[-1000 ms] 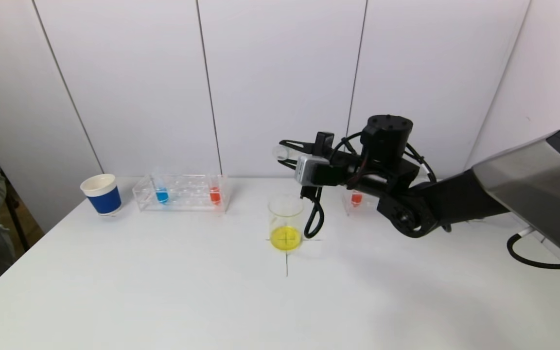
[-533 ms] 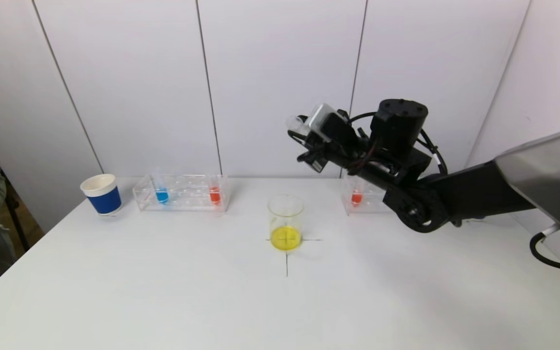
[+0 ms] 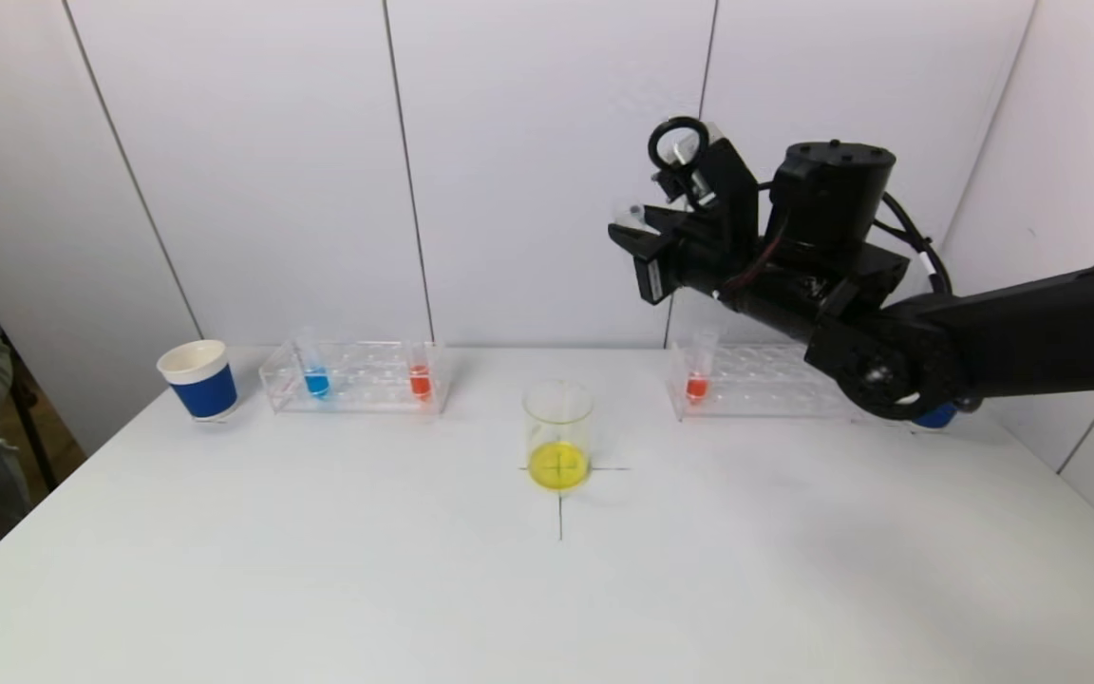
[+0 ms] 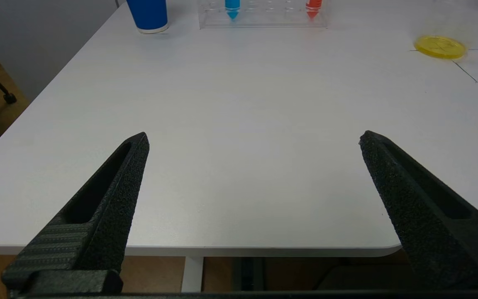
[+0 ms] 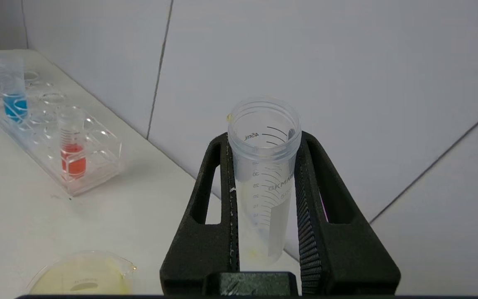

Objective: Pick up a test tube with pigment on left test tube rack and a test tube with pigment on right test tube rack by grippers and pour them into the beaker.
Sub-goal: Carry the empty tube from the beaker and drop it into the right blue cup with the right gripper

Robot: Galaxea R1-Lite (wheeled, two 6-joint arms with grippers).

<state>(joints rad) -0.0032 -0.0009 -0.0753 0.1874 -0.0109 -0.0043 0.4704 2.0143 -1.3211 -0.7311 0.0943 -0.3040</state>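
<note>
The right pincer (image 3: 640, 228) hangs high above the white surface (image 3: 414, 589), clamped on an empty test tube (image 5: 264, 174) whose open mouth points up; faint yellow traces cling to the tube's inner wall. In the head view the pincer sits up and to the right of the beaker (image 3: 558, 435), above the near end of the right test tube rack (image 3: 756, 382).

The beaker stands on a black cross mark near the middle of the surface and holds a shallow layer of yellow liquid (image 3: 557, 465).

The left test tube rack (image 3: 357, 377), a clear plastic tray along the back edge, carries a tube of blue pigment (image 3: 315, 372) toward its left end and a tube of red pigment (image 3: 420, 372) toward its right end. Both stand upright. A blue-and-white paper cup (image 3: 198, 379) stands just left of that rack.

The right rack holds one upright tube with red pigment (image 3: 697, 374) at the end nearest the beaker.

The left pincer (image 4: 253, 139) is out of the head view; its wrist camera shows it low at the near edge of the surface, fingers (image 4: 110, 199) spread wide with nothing between them, well apart from the racks and the beaker.
</note>
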